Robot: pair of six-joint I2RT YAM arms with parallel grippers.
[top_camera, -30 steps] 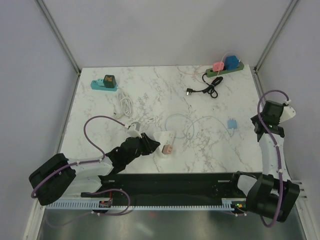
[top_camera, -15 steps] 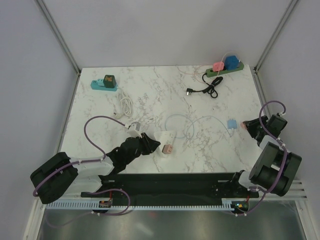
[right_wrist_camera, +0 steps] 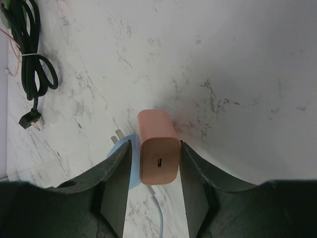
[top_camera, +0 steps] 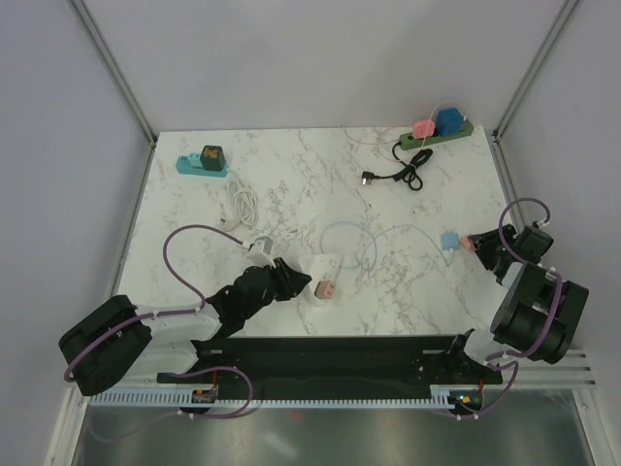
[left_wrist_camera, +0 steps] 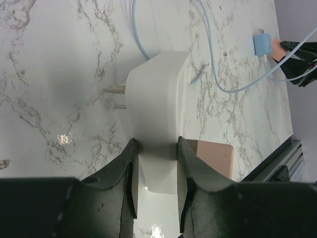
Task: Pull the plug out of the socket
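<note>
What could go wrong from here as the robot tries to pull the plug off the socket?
1. The right hand holds a salmon charger right beside the blue plug. Releasing it there could knock that plug or snag its pale cable.
2. The left hand pinches the white socket block only by its sides, with the pink plug seated in it. A hard pull may twist the block loose.

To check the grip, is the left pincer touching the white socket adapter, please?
Touching. The left wrist view shows the left pincer pressing both fingers against the white socket adapter.
</note>
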